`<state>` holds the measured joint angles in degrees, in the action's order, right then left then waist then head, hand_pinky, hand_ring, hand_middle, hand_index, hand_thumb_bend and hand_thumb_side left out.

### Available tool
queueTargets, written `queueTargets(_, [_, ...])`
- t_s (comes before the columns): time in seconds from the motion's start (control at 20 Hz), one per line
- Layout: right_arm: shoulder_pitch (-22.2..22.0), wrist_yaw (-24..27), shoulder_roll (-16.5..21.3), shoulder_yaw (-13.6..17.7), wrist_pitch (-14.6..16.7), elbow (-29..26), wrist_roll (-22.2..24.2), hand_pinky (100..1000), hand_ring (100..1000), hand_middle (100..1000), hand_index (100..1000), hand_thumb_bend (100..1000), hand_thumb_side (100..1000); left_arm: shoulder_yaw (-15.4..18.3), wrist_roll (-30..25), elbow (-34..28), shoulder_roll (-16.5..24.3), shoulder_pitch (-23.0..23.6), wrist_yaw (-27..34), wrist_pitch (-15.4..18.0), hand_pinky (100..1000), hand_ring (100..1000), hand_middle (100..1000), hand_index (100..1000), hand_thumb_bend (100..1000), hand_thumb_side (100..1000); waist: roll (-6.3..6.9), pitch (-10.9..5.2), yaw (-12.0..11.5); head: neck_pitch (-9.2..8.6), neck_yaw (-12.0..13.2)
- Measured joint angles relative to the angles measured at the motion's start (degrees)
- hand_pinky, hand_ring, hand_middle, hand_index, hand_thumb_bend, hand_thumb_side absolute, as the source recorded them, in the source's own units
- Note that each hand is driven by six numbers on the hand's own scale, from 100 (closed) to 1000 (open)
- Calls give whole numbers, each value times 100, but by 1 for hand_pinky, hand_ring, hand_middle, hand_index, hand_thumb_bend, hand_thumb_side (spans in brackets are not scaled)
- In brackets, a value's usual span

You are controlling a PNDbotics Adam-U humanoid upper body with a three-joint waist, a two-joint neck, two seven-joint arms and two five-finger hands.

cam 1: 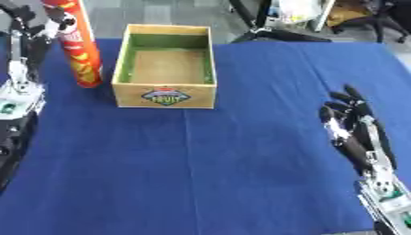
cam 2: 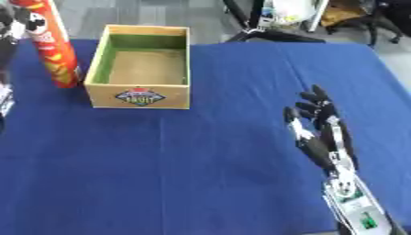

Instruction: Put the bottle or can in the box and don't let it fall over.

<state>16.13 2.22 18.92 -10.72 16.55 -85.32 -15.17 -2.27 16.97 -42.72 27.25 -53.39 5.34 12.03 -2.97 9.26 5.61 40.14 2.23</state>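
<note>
A tall red can [cam 1: 81, 50] stands upright on the blue cloth, just left of the wooden box [cam 1: 164, 95]. The box is open-topped, has a green inner wall and a fruit label on its front, and holds nothing. My left hand [cam 1: 29, 32] is raised at the far left edge, close against the can's upper part. Whether it touches the can I cannot tell. My right hand [cam 2: 319, 126] is held open above the table at the lower right, fingers pointing up the table, far from the can and the box.
Blue cloth [cam 1: 241, 151] covers the whole table. Black chair legs and a stand [cam 1: 277, 32] sit on the floor beyond the far edge. My left forearm [cam 1: 16, 98] runs down the left edge.
</note>
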Motion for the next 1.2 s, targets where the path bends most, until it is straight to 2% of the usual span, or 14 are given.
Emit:
queueTargets(0.35, [40, 9, -1, -28, 5, 0, 6, 833, 817, 834, 1000, 362, 502, -4, 55, 154, 0, -84, -193, -52, 836, 852, 896, 969, 733, 622, 15, 25, 72, -6, 116])
queueTargets(0.65, [44, 10, -1, -29, 3, 0, 9, 833, 817, 834, 1000, 363, 502, -2, 207, 250, 6, -166, -278, -70, 836, 852, 896, 969, 734, 625, 12, 79, 154, -54, 120])
queueTargets(1.2, [70, 14, -2, -29, -7, 0, 21, 833, 817, 834, 1000, 362, 504, 0, 189, 506, 12, -255, -494, -151, 805, 823, 858, 958, 674, 599, 12, 155, 224, -57, 120])
